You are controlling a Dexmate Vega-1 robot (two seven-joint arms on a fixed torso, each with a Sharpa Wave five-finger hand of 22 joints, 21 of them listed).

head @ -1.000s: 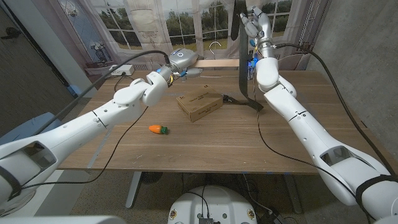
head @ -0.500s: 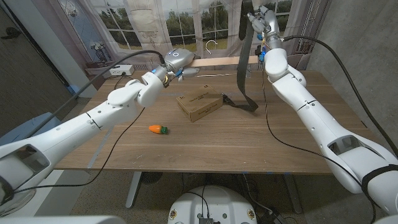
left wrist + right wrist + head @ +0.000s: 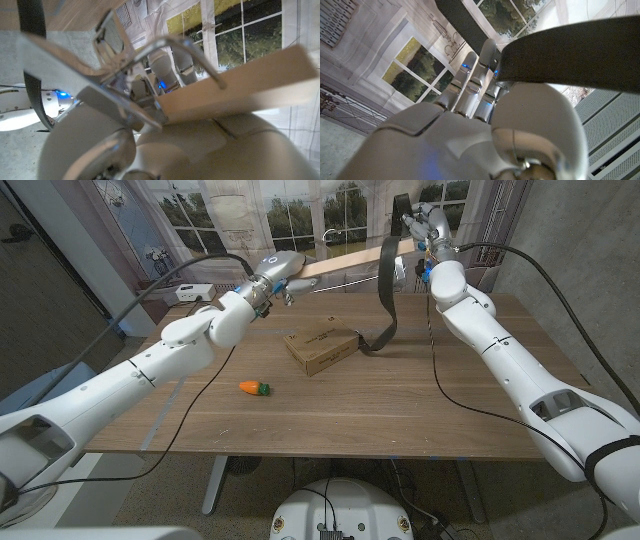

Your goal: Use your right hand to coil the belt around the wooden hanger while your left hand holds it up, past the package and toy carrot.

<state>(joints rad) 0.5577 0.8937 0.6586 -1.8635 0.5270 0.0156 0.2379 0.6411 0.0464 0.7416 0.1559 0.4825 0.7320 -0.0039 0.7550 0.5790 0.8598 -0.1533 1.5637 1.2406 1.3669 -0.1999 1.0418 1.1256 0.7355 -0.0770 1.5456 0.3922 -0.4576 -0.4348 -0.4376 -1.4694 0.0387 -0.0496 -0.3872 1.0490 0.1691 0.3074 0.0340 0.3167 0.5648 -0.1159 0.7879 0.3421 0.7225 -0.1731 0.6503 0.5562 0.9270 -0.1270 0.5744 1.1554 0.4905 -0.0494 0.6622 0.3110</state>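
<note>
The left hand (image 3: 278,268) grips the wooden hanger (image 3: 355,260) and holds it tilted above the table's (image 3: 300,410) far edge, so the right hand (image 3: 422,222), clamped on the belt (image 3: 385,290), can drape it over, beyond the package (image 3: 321,349) and carrot (image 3: 254,387).

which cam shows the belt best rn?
Head view: the belt hangs full length from the right robot hand, its end beside the package. Right wrist view shows only a dark stretch across that hand; left wrist view a strip at the edge.
</note>
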